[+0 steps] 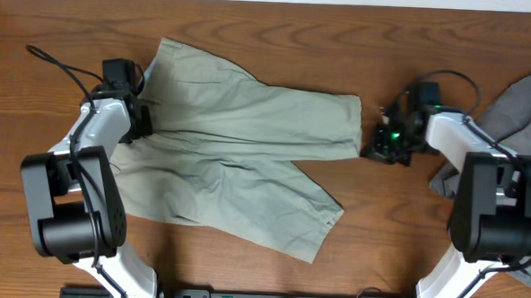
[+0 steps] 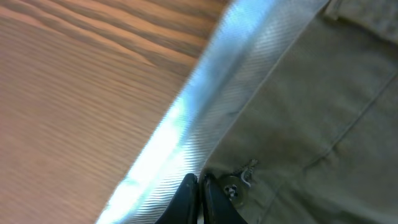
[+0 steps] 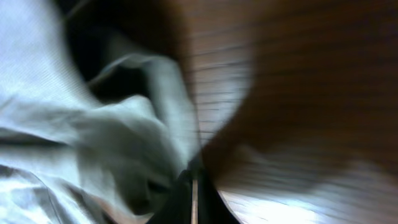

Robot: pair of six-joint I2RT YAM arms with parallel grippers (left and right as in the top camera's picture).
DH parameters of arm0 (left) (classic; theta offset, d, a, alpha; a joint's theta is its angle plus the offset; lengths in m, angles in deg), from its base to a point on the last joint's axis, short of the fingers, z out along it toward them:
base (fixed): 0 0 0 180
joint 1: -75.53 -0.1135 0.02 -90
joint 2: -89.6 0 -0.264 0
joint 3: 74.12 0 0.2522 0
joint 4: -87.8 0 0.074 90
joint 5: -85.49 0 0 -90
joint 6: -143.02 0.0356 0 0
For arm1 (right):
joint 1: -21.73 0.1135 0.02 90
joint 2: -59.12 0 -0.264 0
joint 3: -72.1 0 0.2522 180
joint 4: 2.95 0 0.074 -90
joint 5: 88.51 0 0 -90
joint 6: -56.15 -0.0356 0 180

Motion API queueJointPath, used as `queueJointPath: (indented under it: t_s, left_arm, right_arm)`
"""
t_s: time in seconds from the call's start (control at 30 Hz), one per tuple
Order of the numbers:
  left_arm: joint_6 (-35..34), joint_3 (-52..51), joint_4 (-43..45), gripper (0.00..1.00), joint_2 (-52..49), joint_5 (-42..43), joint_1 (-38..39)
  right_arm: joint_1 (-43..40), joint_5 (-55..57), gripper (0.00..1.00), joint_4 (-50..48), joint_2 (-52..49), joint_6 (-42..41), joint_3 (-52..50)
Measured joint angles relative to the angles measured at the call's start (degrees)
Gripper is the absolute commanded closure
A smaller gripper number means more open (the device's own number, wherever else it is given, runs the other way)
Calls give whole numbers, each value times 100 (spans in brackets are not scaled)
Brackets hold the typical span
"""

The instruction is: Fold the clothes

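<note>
The light khaki-green shorts [image 1: 248, 139] lie spread flat on the wooden table, waistband to the left and legs to the right. My left gripper [image 1: 139, 125] is at the waistband's left edge. In the left wrist view its jaws [image 2: 200, 179] are shut on the waistband, between the pale inner lining [image 2: 205, 106] and a button [image 2: 232, 190]. My right gripper [image 1: 370, 149] is at the hem of the upper leg. The blurred right wrist view shows it [image 3: 194, 177] shut, with bunched shorts fabric [image 3: 106, 137] running up to its tips.
A darker grey garment [image 1: 523, 111] lies crumpled at the right edge, behind my right arm. Bare wood table [image 1: 379, 226] shows in front of the shorts and between the two arms. The arm bases stand at the near edge.
</note>
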Motion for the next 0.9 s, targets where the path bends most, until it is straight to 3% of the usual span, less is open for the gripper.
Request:
queueJointPath:
  t_s: [0.17, 0.43, 0.6, 0.77, 0.9]
  left_arm:
    - [-44, 0, 0, 94, 155, -271, -125]
    - [-105, 0, 2, 94, 162, -315, -146]
    - [-114, 0, 0, 94, 162, -315, -146]
    - [-120, 0, 0, 94, 162, -315, -146]
    - [-120, 0, 0, 94, 162, -297, -146]
  right_arm:
    - [-549, -269, 66, -675, 33, 302, -11]
    - [-726, -1228, 60, -2826, -98, 205, -81]
    - [-348, -1292, 60, -3438, -103, -125, -81]
    - [133, -935, 64, -3650, -234, -476, -81]
    - [385, -933, 87, -3958, -354, -625, -83]
